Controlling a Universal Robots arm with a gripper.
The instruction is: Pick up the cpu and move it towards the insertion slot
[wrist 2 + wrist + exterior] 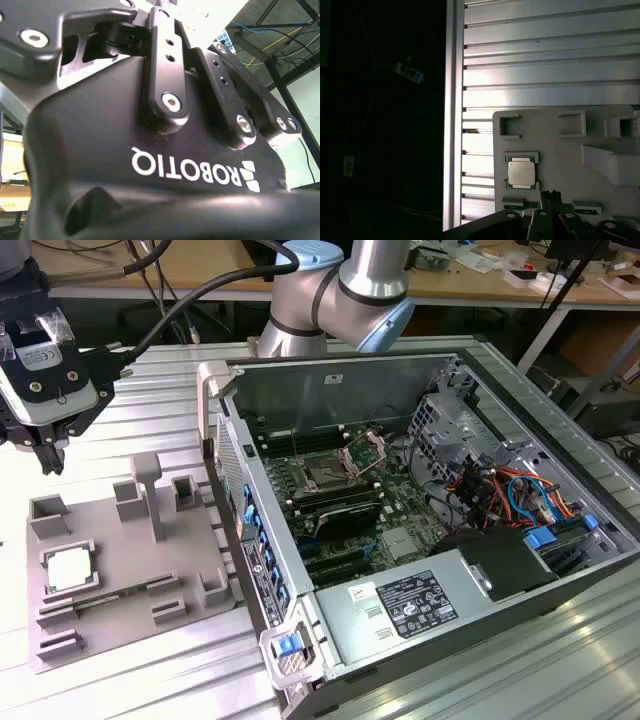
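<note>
In the exterior view my gripper [47, 455] hangs at ten o'clock, above the slatted metal table [150, 390] and clear of everything. The cpu [68, 570] lies flat in a recess of the grey fixture [180, 570], at six o'clock from my tips and well apart from them. The insertion slot [325, 477] sits on the board inside the open computer case [350, 365], at three o'clock from me, with its metal bracket [362, 450] raised.

In the second wrist view my own black linkage bars [167, 65] are close to the lens.

In the first wrist view my gripper [550, 194] has its jaws drawn together, with nothing between them. The cpu [521, 173] rests near them in the fixture [560, 160], untouched.
</note>
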